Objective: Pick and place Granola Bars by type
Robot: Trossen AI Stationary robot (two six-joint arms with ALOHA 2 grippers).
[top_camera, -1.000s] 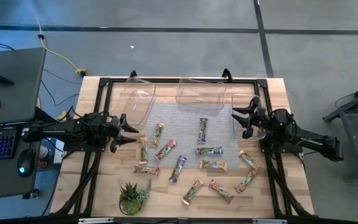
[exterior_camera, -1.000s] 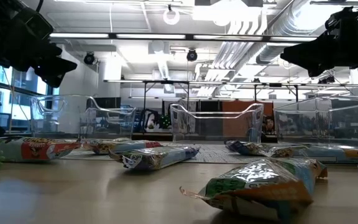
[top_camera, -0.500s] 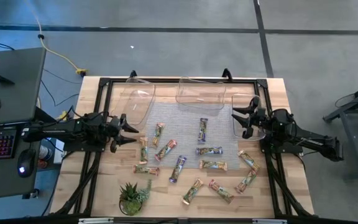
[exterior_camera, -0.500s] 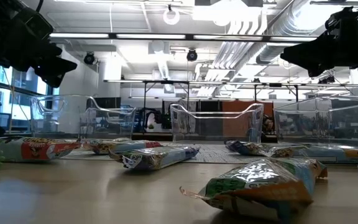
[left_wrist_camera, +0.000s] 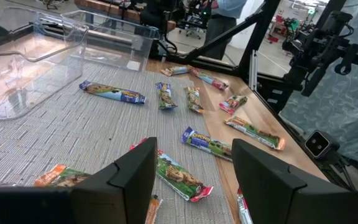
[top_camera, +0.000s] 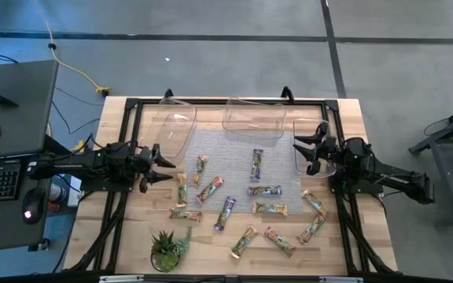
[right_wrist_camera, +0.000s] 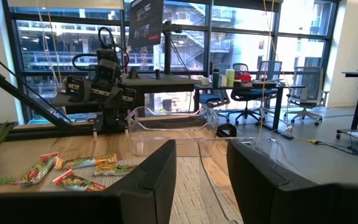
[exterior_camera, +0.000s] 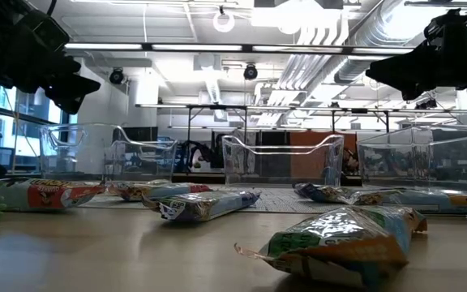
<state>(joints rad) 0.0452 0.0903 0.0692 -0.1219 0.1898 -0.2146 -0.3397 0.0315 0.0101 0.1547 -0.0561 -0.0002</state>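
Several granola bars lie flat and scattered on the grey mat (top_camera: 234,157) and on the wood in front of it. Among them are one (top_camera: 256,163) at mid-mat, one (top_camera: 210,189) left of centre, one (top_camera: 279,240) near the front edge and one (exterior_camera: 343,239) close to the low camera. My left gripper (top_camera: 171,170) hovers open above the mat's left edge, its fingers (left_wrist_camera: 135,180) short of the nearest bar (left_wrist_camera: 179,177). My right gripper (top_camera: 299,155) hovers open by the right tub (top_camera: 313,141) and looks across the table (right_wrist_camera: 201,180).
Three clear tubs stand along the far side: left (top_camera: 173,126), middle (top_camera: 253,116) and right. A small potted plant (top_camera: 167,248) sits at the near-left corner. A black frame (top_camera: 132,102) borders the table. A person (left_wrist_camera: 225,9) is in the room beyond.
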